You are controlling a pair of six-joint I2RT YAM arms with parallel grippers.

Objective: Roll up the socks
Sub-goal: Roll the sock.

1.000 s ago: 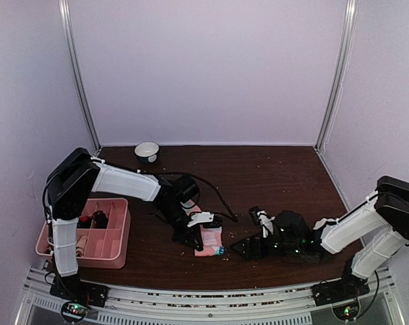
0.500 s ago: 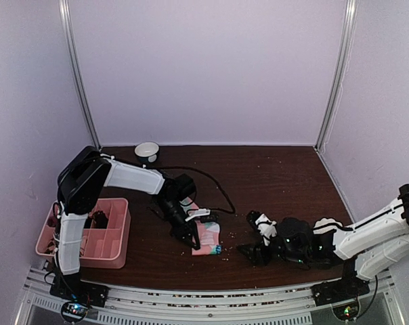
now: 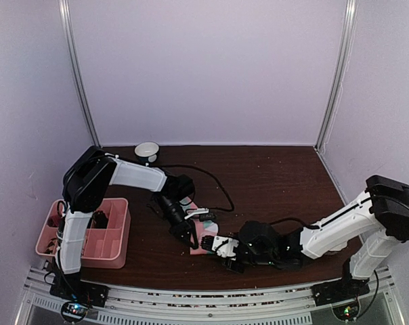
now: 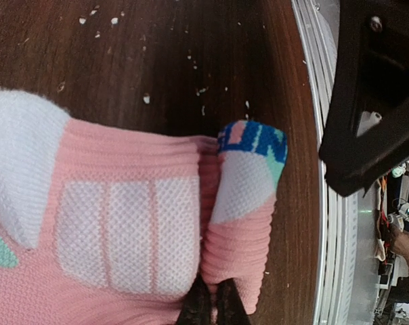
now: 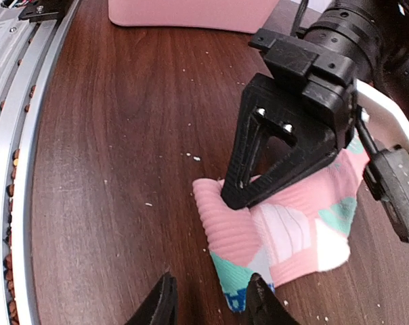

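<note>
Pink plastic tray [image 3: 120, 233] sits well to the left of the left end effector [image 3: 186, 234], which is pinched tight on the pink socks [image 3: 207, 238]. The folded socks lie on the desk [image 3: 279, 183], long side pointing at the right end effector [image 5: 208, 302]. That one is open and just beside them. Nothing stands between.

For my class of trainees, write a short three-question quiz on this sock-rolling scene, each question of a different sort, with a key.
1. True or false: the left claw is shut on the pink knitted sock with mint-green patches.
2. Multiple choice: the right claw is A) open, B) shut on the sock, C) out of view.
3. Fill in: the pink divided plastic tray stands on the robot's ____ side.
Key: 1 true; 2 A; 3 left.
</note>
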